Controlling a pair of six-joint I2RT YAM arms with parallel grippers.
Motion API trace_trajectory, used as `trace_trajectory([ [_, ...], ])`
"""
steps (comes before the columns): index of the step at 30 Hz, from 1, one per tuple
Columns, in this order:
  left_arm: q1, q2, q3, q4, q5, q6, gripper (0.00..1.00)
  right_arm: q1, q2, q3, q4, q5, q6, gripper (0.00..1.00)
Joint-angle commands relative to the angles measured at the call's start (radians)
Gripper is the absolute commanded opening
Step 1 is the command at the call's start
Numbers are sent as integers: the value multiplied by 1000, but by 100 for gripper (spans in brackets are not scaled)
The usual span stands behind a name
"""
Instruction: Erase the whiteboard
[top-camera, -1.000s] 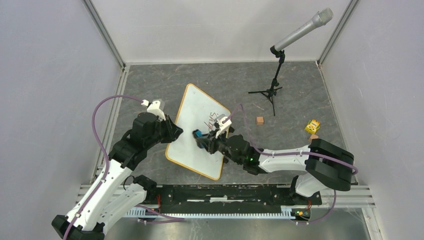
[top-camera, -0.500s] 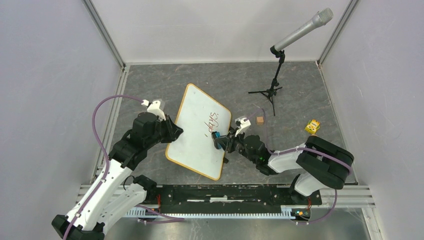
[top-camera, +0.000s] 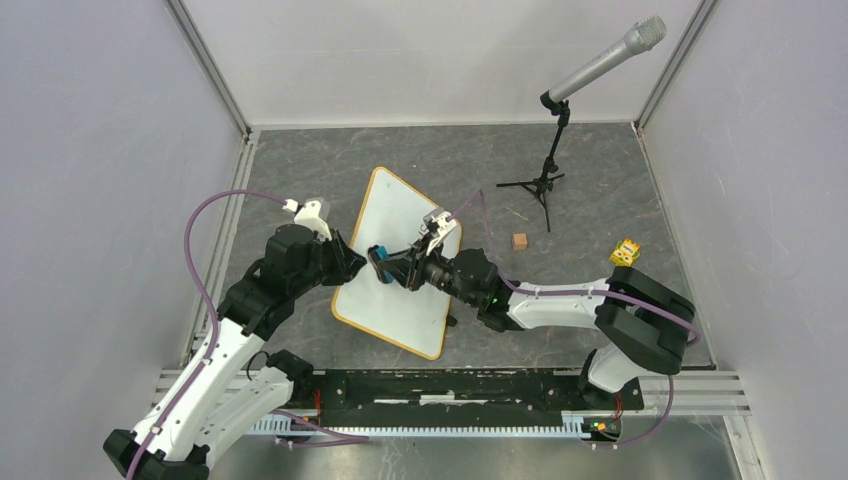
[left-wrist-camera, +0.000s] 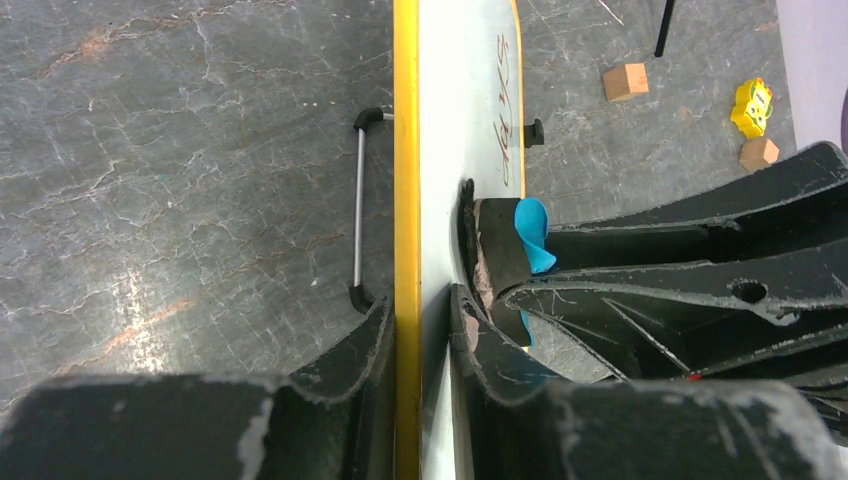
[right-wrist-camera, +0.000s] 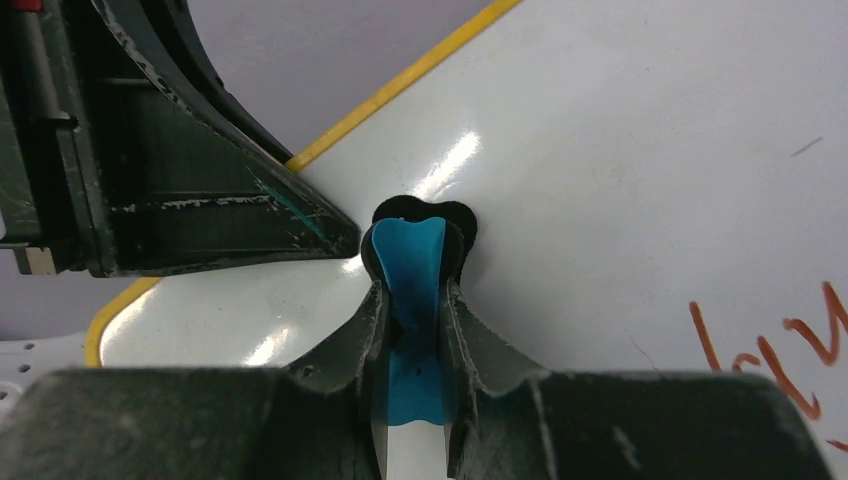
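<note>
Your right fingers (right-wrist-camera: 362, 330) — pinching a blue-and-black felt eraser (right-wrist-camera: 410, 262) — slid left across the yellow-framed white whiteboard (top-camera: 395, 215) on the grey worktop (top-camera: 300, 170); left fingers (left-wrist-camera: 365, 350) clamp its edge; red writing (left-wrist-camera: 497, 140) partly hidden.

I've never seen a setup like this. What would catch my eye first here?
A whiteboard sits mid-floor, and the left gripper is clamped on its yellow-framed edge. The right gripper presses a blue eraser against the board's face, with red-brown handwriting off to one side. A silver microphone on a stand rises at the far right corner.
</note>
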Motion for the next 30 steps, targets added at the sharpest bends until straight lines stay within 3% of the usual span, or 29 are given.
trace_trajectory([
  [1, -25, 13, -19, -85, 69, 8, 2, -45, 66, -28, 77, -84, 81, 0],
  [7, -30, 6, -19, -85, 66, 7, 2, -141, 67, -261, 134, -36, 108, 0],
  [12, -29, 14, -20, -81, 71, 9, 2, -213, 80, -349, 135, -36, 102, 0],
  [20, -30, 23, -19, -82, 70, 9, 2, -147, 53, -90, 15, -94, 81, 0],
  [25, -30, 27, -19, -82, 64, 9, 2, -119, 117, 113, -42, -126, 60, 0],
  [30, -32, 20, -19, -85, 59, 9, 2, -177, 180, 116, -27, -126, 87, 0],
])
